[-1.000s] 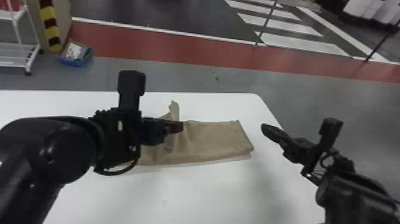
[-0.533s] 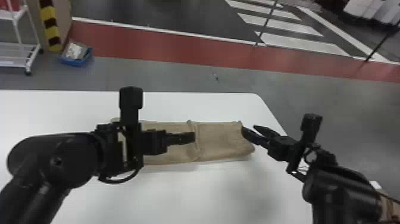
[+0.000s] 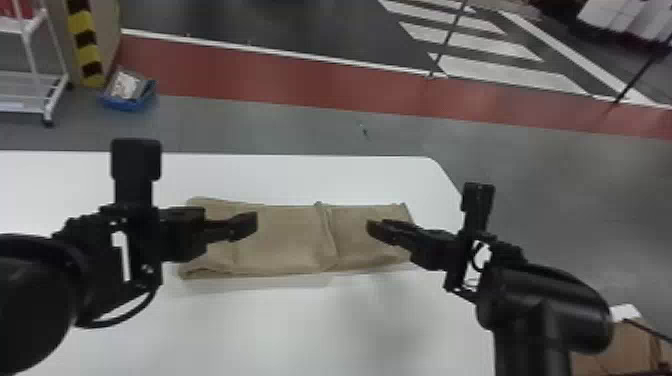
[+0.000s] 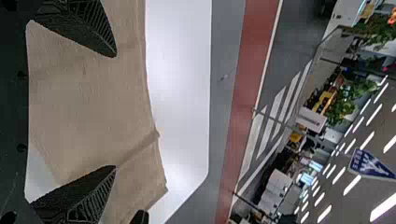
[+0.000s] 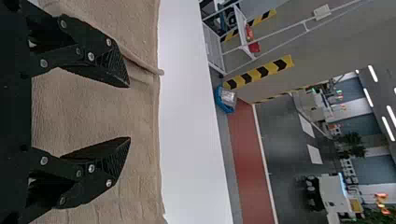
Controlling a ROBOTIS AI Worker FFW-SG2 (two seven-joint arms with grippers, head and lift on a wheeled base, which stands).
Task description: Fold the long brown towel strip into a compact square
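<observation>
Both pairs of jaws gape over the towel [image 3: 285,240], white table [image 3: 280,330] spreading past its long edges [image 3: 280,273].

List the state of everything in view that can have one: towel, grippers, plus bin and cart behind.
Towel: flat on table, unheld, a raised crease across it, long rectangle, not yet square.
Left gripper: open, empty, above towel.
Right gripper: open, empty, above towel.
Blue bin: on floor, something in it.
Cart: upright, something red on upper shelf.
</observation>
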